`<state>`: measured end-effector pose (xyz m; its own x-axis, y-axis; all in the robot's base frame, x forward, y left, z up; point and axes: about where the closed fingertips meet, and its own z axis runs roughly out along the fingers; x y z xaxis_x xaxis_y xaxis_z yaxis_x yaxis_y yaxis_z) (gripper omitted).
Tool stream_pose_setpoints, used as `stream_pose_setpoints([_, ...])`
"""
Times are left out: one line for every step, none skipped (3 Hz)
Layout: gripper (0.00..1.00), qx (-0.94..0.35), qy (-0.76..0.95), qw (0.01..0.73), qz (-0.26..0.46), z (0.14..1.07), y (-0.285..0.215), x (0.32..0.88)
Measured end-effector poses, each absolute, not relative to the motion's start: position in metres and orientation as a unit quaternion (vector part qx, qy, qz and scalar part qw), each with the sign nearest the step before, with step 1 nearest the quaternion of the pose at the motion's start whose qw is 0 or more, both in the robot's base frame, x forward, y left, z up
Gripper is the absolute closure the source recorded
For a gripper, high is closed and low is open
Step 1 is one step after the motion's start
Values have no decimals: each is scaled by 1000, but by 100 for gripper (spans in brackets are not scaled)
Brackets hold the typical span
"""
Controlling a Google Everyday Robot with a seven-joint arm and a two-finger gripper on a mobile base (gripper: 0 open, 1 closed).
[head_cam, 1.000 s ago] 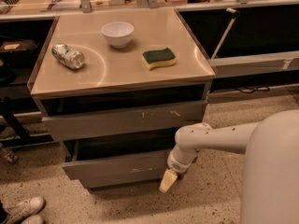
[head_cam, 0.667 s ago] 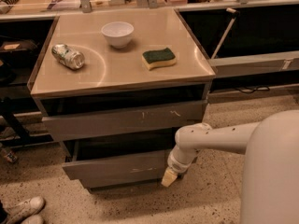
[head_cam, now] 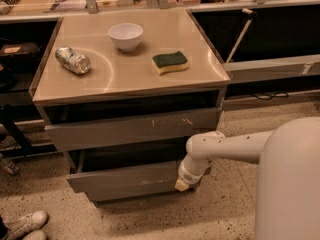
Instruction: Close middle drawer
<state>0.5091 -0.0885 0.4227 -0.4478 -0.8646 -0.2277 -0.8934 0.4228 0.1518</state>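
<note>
Since approx 1 s ago, the pincer (head_cam: 181, 184) is sitting a bit closer in toward the table (head_cam: 125, 86). The middle drawer (head_cam: 117, 182) is still hanging pulled out, about as before. Nothing on the table is shifting.

I'm watching the pincer resting at the rt end of the middle drawer's front panel, below the table's front rt corner, w/ its pale tip pointing down. It's looking like it's against the panel, but I can't confirm contact. I'm also not able to tell whether the pincer is wide or narrow. The white arm (head_cam: 225, 146) is reaching in from the robot body (head_cam: 292, 184), which is filling the space rt of and in front of the table.

The middle drawer is sticking out of the table's front, 2nd level down, w/ its interior showing dark behind the panel. The top drawer (head_cam: 132, 130), directly under the tabletop, is also standing partly open, w/ pale scratches on its front. The bottom drawer front (head_cam: 135, 195), narrower, is sitting just beneath the middle one and further back.

On the table:
- White bowl (head_cam: 125, 35) is sitting toward back centre.
- Crushed can (head_cam: 73, 60) is lying on its side near the left edge.
- Green/yellow sponge (head_cam: 170, 62) is lying toward the rt side.

White shoes (head_cam: 25, 225) are showing on the floor off the table's front-left corner.
</note>
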Motion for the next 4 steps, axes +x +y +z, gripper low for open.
stream_pose_setpoints([100,-523,841,74,117,424,-87,529])
stream_pose_setpoints([100,-524,840,85,110,424,-85,546])
stream_pose_setpoints([100,-523,841,91,106,422,-85,557])
stream_pose_setpoints([100,-524,840,97,97,424,-85,569])
